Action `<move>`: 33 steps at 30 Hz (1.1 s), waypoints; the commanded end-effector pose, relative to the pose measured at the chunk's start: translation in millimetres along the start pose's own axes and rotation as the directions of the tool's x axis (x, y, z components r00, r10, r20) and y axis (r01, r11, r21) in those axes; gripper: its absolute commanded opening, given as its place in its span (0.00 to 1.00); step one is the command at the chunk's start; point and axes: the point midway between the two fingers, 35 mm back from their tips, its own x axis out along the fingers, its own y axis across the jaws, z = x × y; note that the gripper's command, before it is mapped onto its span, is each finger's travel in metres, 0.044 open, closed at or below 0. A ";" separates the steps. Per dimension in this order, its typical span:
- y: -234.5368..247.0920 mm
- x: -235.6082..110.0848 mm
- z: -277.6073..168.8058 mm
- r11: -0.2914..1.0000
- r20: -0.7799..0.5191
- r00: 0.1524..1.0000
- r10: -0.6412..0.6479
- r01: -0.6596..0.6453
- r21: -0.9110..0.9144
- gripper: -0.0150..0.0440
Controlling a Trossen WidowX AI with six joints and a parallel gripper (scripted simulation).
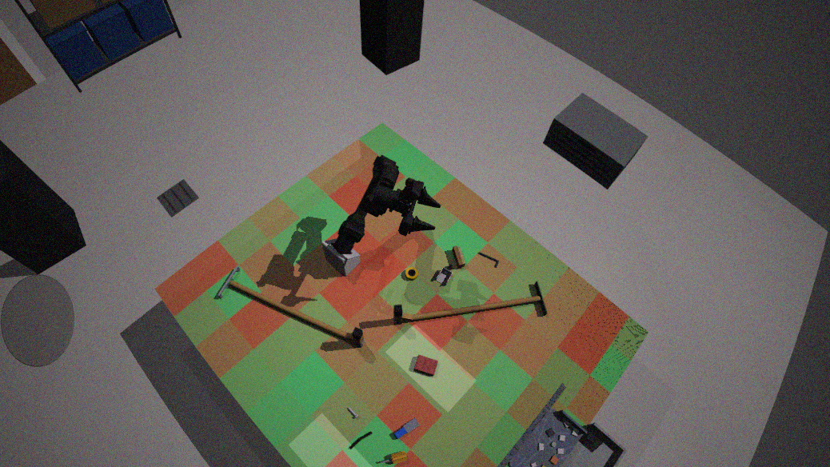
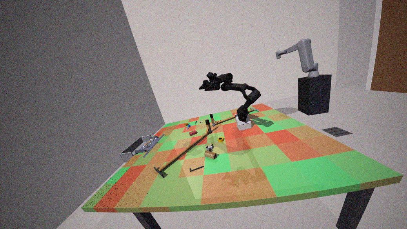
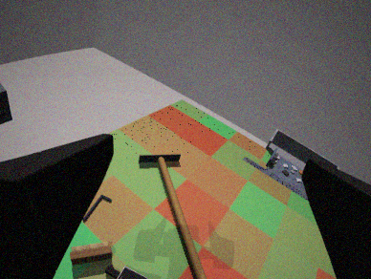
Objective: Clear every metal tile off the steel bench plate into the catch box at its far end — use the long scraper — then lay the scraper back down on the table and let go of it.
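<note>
Long scraper (image 1: 469, 309) flat on the desk (image 1: 273, 371), beyond the arm's base block (image 1: 342, 262), handle running from a grip end near the block out to a black blade farthest from it. Pincer (image 1: 433, 214) high above, nearer the block, wide apart, empty. Probably calls for descending with jaws across that handle. Tiles on the steel plate (image 1: 531, 444), far from the block.
</note>
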 end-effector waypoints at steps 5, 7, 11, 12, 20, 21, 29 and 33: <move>10.5 -9.4 -33.3 1.000 -0.092 0.996 -0.003 0.001 -0.023 1.00; 10.7 -9.6 -34.0 1.000 -0.094 0.996 -0.003 0.001 -0.023 1.00; 10.6 -11.2 -32.8 1.000 -0.094 0.996 -0.010 0.007 -0.024 1.00; 10.6 -11.2 -32.8 1.000 -0.094 0.996 -0.010 0.007 -0.024 1.00; 10.6 -11.2 -32.8 1.000 -0.094 0.996 -0.010 0.007 -0.024 1.00; 10.6 -11.2 -32.8 1.000 -0.094 0.996 -0.010 0.007 -0.024 1.00; 10.6 -11.2 -32.8 1.000 -0.094 0.996 -0.010 0.007 -0.024 1.00; 10.6 -11.2 -32.8 1.000 -0.094 0.996 -0.010 0.007 -0.024 1.00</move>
